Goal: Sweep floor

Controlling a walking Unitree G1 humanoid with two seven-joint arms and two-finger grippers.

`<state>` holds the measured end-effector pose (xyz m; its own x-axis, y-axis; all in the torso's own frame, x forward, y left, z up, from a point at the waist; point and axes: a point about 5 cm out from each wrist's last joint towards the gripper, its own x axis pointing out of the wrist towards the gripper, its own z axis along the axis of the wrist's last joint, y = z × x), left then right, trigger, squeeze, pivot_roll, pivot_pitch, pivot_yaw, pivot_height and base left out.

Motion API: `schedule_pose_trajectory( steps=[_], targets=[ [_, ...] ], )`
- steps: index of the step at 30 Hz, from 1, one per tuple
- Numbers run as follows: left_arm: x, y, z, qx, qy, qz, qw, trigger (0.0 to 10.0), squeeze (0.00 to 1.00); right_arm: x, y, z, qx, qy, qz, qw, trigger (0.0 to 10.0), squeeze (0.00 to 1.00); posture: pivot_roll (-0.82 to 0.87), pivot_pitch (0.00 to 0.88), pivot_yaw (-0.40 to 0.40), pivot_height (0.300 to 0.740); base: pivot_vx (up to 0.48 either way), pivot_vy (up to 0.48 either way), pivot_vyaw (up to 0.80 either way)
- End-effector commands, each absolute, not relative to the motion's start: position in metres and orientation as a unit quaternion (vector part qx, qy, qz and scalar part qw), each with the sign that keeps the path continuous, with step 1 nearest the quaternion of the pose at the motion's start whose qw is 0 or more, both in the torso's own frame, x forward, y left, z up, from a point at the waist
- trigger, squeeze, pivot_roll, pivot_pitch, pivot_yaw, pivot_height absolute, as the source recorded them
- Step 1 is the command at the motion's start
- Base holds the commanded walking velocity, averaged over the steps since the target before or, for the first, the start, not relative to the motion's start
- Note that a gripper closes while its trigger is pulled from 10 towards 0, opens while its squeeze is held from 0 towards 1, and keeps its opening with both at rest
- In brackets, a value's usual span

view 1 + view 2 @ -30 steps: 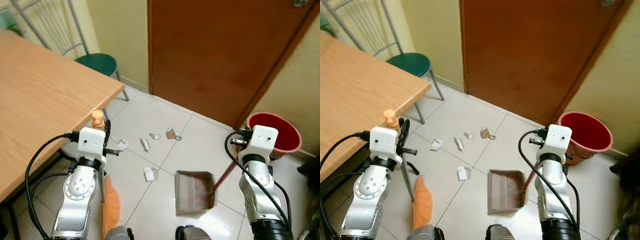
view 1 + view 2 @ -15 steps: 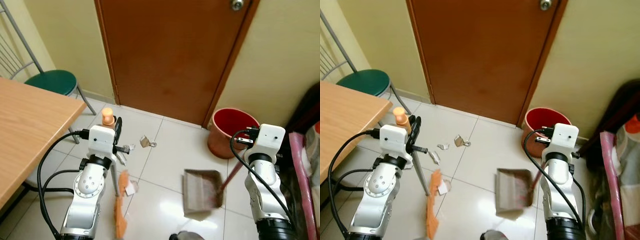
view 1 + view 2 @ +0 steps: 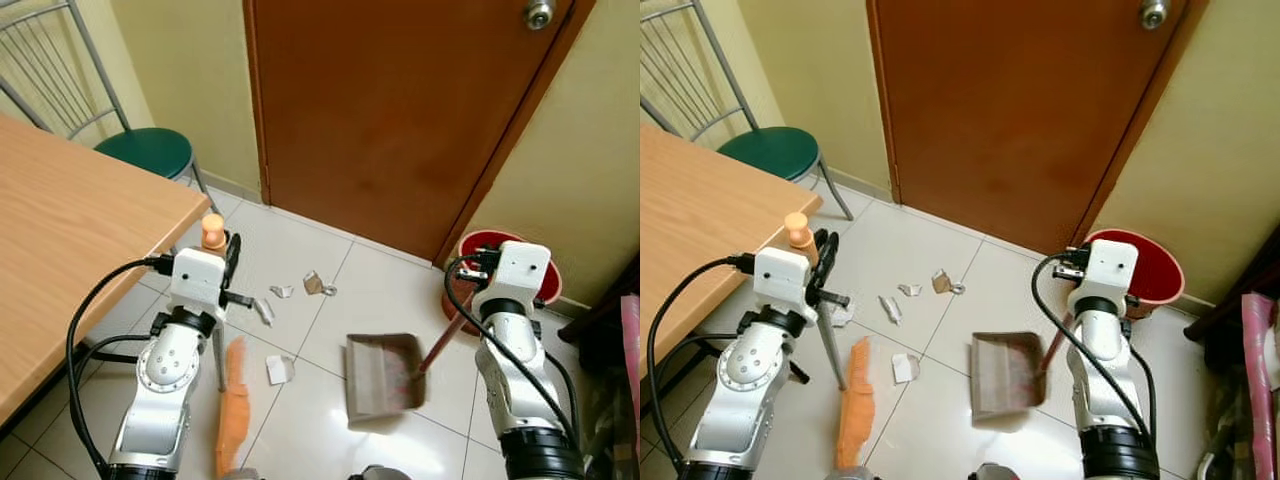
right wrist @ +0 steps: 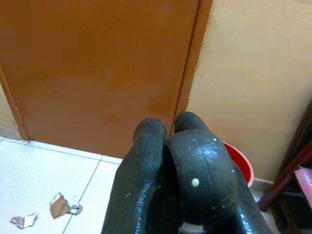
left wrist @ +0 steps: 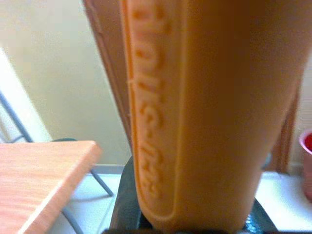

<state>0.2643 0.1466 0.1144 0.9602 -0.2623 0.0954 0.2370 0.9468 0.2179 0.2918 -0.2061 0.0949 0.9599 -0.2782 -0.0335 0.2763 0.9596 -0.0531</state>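
White floor tiles (image 3: 300,420) carry the brown plastic dustpan (image 3: 382,375), its red handle clamped in the right gripper (image 4: 170,165). Beside the dustpan, the left gripper (image 3: 228,268) grips the orange broom (image 3: 233,415) — paper scraps (image 3: 275,368) lie nearer the brown door (image 3: 390,110). A hard stroke could scatter them past the dustpan — or under the red bucket (image 3: 500,262).

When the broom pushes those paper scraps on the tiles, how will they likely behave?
The paper scraps look thin and crumpled, so probably very light and apt to skitter or scatter. The glossy floor likely lets them slide easily. The broom's orange bristles look soft, so flat pieces may slip underneath.
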Motion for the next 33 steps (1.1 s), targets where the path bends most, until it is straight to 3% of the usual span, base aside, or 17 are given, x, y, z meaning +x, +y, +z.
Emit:
schedule_pose_trajectory(
  steps=[1,20,33],
  targets=[
    [0.265,0.14,0.114,0.092,-0.061,-0.143,0.984,10.0,0.0,0.294,-0.21,0.102,-0.026,0.002,-0.145,0.989,10.0,0.0,-0.02,0.053,-0.011,0.74,0.0,0.0,0.0],
    [0.265,0.14,0.117,0.095,-0.059,-0.148,0.983,10.0,0.0,0.294,-0.209,0.099,-0.022,0.011,-0.142,0.99,10.0,0.0,-0.03,0.086,-0.005,0.74,0.034,0.0,-0.08],
    [0.249,0.13,0.101,0.07,-0.032,-0.132,0.988,10.0,0.0,0.286,-0.202,0.083,-0.026,0.038,-0.122,0.992,10.0,0.0,0.01,0.088,-0.031,0.74,0.34,0.0,-0.08]
  ],
)
